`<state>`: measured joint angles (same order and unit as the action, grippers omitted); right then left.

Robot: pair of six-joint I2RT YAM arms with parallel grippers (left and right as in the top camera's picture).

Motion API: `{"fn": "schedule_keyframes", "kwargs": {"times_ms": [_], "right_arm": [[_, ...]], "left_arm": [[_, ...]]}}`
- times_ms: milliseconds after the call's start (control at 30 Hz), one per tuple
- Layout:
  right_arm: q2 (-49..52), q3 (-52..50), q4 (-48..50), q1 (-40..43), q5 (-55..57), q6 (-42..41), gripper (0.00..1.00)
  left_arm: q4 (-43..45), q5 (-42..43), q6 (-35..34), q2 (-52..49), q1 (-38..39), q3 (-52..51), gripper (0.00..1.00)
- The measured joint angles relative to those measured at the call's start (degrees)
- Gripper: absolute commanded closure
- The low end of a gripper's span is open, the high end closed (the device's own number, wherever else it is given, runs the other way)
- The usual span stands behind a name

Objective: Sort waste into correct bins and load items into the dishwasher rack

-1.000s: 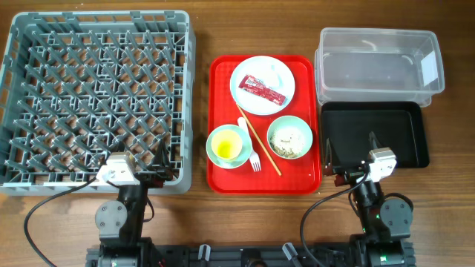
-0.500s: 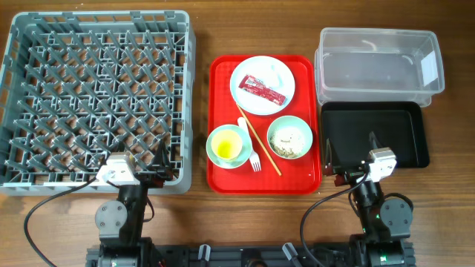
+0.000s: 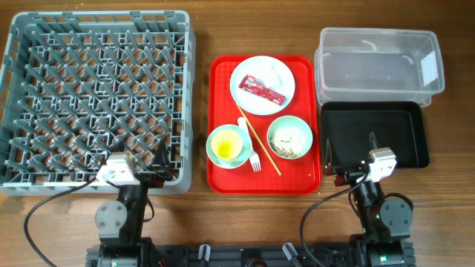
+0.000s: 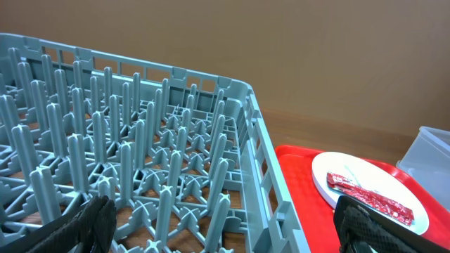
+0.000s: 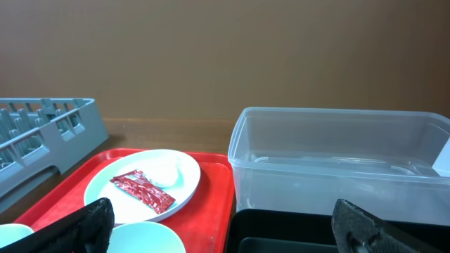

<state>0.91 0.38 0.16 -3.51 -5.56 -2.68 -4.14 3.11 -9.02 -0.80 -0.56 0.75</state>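
Note:
The grey dishwasher rack (image 3: 96, 96) fills the left of the table and holds nothing. A red serving tray (image 3: 223, 74) holds the white plate (image 3: 249, 100) with the red wrapper (image 3: 261, 90) and a white scrap (image 3: 277, 73). In front stand a mint bowl (image 3: 213, 136) with the yellow-green cup (image 3: 227, 148) in it and a second mint bowl (image 3: 304, 132) with food scraps (image 3: 289, 139). The fork (image 3: 249, 145) and chopsticks (image 3: 260, 147) lie between them. The clear tub (image 3: 378, 63) and black tray (image 3: 375, 133) sit right. My left gripper (image 3: 148, 159) is open over the rack's near right corner. My right gripper (image 3: 351, 148) is open over the black tray's near left corner.
In the left wrist view my gripper (image 4: 225, 214) looks along the rack's pegs (image 4: 140, 140) with the plate (image 4: 373, 176) at the right. In the right wrist view my gripper (image 5: 223, 214) faces the tub (image 5: 337, 154) and the wrapper (image 5: 144, 191). Bare wood lies behind.

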Motion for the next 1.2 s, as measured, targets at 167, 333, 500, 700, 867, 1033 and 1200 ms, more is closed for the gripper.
{"fn": "schedule_keyframes", "kwargs": {"times_ms": [167, 333, 500, 700, 867, 1033, 1200], "right_arm": [[0.0, 0.0, 0.0, 0.0, 0.0, 0.0, 0.0], [0.0, 0.0, 0.0, 0.0, 0.0, 0.2, 0.0], [0.0, 0.0, 0.0, 0.0, 0.0, 0.2, 0.0], [0.1, 0.6, -1.9, 0.0, 0.0, -0.9, 0.0], [3.7, 6.9, -5.6, 0.0, 0.0, -1.1, 0.0], [15.6, 17.8, -9.7, 0.0, 0.0, -1.1, 0.0], [34.6, 32.9, -14.6, 0.0, -2.6, -1.1, 0.0]], "left_arm": [[0.0, 0.0, 0.0, 0.0, 0.0, 0.0, 0.0], [0.0, 0.0, 0.0, 0.0, 0.0, 0.0, 0.0], [0.0, 0.1, 0.0, 0.0, 0.0, 0.0, 0.0], [-0.4, 0.2, -0.3, -0.1, 0.0, 0.3, 0.0], [-5.9, 0.4, -1.2, -5.2, 0.0, 5.4, 0.0], [-12.5, 0.5, -1.4, -17.4, 0.0, 14.7, 0.0], [-21.3, 0.5, -1.4, -34.2, 0.0, 28.8, 0.0]]}}
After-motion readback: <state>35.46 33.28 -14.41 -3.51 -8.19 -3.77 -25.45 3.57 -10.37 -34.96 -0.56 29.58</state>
